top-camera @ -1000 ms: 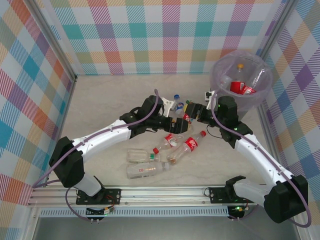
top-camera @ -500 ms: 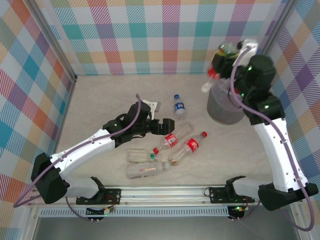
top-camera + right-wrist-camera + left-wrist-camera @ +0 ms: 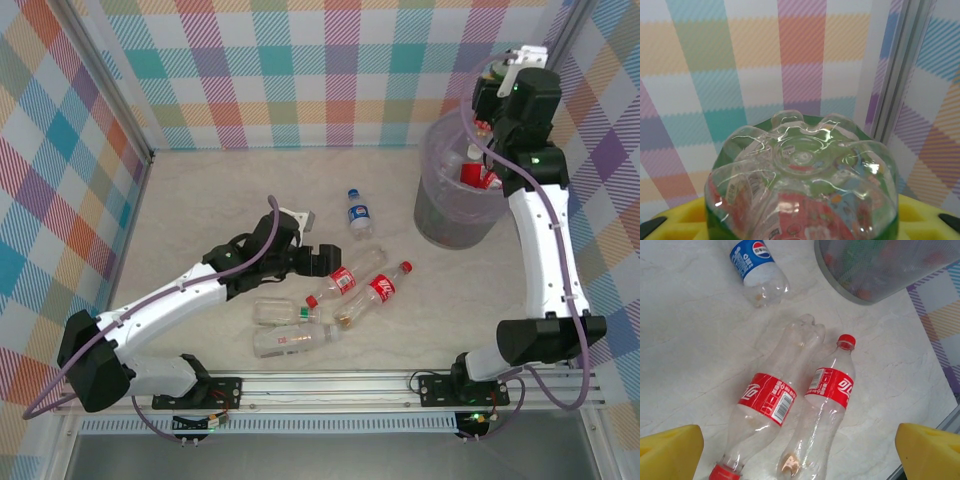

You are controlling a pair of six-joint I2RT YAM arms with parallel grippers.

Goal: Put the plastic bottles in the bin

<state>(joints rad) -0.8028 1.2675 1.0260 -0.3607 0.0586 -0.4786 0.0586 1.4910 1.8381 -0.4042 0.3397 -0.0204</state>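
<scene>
Right end effector (image 3: 801, 221): we see it has risen from the bench (image 3: 200, 200) to above the bin (image 3: 452, 218), upper right, closed on the green bottle (image 3: 802, 195).
Left end effector (image 3: 799, 454): spread wide, empty, over the red-labelled bottles (image 3: 767, 400).
Meaning: we judge the drop comes next.
</scene>
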